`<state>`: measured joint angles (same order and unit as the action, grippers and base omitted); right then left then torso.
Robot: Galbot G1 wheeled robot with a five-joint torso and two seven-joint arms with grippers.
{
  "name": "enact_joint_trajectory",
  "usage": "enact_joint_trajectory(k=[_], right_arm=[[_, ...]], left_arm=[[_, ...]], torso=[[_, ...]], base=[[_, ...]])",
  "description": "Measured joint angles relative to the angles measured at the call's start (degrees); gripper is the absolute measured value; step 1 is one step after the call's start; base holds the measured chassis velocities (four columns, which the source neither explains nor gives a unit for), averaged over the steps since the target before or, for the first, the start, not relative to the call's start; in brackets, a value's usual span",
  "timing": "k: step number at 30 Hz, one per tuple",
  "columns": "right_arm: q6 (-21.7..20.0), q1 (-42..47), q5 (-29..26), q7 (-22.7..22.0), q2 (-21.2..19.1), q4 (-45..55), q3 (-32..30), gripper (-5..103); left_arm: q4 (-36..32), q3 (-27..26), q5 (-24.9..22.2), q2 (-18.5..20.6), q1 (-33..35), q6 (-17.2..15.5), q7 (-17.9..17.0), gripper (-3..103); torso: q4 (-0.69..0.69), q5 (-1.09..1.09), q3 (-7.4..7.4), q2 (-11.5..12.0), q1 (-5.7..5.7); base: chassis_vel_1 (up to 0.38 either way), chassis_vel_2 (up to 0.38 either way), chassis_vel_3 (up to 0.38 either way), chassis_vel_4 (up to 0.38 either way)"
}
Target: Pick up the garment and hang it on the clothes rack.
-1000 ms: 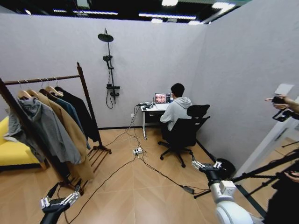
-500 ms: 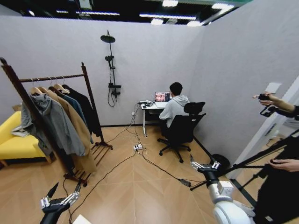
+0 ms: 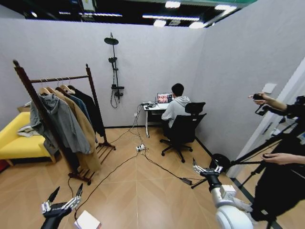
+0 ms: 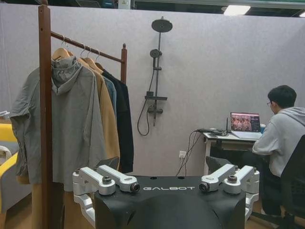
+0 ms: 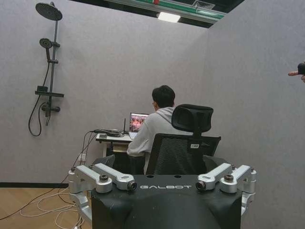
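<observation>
Reddish-brown wood is what the clothes rack (image 3: 56, 119) is made of: two uprights, one rail across the top, a slatted shelf at the base. It stands on the floor over on the robot's left, in front of the grey wall. I count four coats on hangers along that rail: a grey hooded jacket (image 3: 59, 126) nearest the robot, then a tan coat (image 3: 86, 138), then a sliver of a teal-blue jacket (image 3: 82, 106), and last the garment (image 3: 93, 112), the plain black one, at the far end next to the far upright. So the black coat is on the rack, not in either gripper.

Two grippers, both low at the bottom of the head view and holding nothing. The left gripper (image 3: 63, 199) hovers over bare floor short of the rack, jaws spread apart. The right gripper (image 3: 207, 169) is out to the right, near the cables on the floor, jaws apart too. The wrist views show the same spread on both.

Hard to make out: the teal jacket is mostly buried between the tan and black coats, and the black one only shows one side and its lower hem. From the left wrist the near upright cuts across the grey jacket. A yellow sofa (image 3: 14, 143) is partly hidden behind the rack, and a white thing (image 3: 87, 221) is cut off by the bottom edge, can't tell what it is.
</observation>
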<state>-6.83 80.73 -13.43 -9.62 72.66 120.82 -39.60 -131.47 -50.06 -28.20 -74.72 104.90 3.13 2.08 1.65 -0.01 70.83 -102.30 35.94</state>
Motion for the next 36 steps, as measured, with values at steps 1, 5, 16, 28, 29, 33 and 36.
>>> enact_joint_trajectory(k=[1,5,16,28,29,33,36], right_arm=[[-0.03,-0.06,0.06,0.00,0.12,0.04,0.12,100],[0.33,-0.29,0.22,0.09,0.32,0.04,0.30,100],[-0.09,-0.53,-0.50,1.65,0.60,1.12,0.92,100],[-3.31,0.89,-4.53,4.40,2.65,6.22,4.92,100],[-3.66,1.93,-3.72,4.39,2.83,7.32,5.03,100],[-3.78,4.89,-3.20,6.10,2.39,9.04,2.15,100],[-3.44,6.24,-4.83,6.88,2.02,9.28,-0.81,100]], left_arm=[[0.00,0.00,0.00,0.00,0.00,0.00,0.00,100],[0.00,0.00,0.00,0.00,0.00,0.00,0.00,100],[0.00,0.00,0.00,0.00,0.00,0.00,0.00,100],[0.00,0.00,0.00,0.00,0.00,0.00,0.00,100],[0.00,0.00,0.00,0.00,0.00,0.00,0.00,100],[0.00,0.00,0.00,0.00,0.00,0.00,0.01,100],[0.00,0.00,0.00,0.00,0.00,0.00,0.00,100]], torso=[[0.00,0.01,0.00,0.00,0.00],[0.00,0.01,0.00,-0.01,-0.01],[0.01,0.01,0.01,0.01,0.02],[-0.01,0.01,0.00,0.00,-0.01],[0.01,0.00,0.00,0.00,-0.01],[0.00,0.01,0.00,0.00,0.00],[0.00,0.01,0.00,0.00,-0.01]], base=[[0.124,-0.098,-0.119,0.095],[0.116,-0.110,-0.117,0.095],[0.026,-0.024,-0.030,0.024],[0.000,0.000,0.000,0.000],[0.000,0.000,0.000,0.000],[0.000,0.000,0.000,0.000],[0.000,0.000,0.000,0.000]])
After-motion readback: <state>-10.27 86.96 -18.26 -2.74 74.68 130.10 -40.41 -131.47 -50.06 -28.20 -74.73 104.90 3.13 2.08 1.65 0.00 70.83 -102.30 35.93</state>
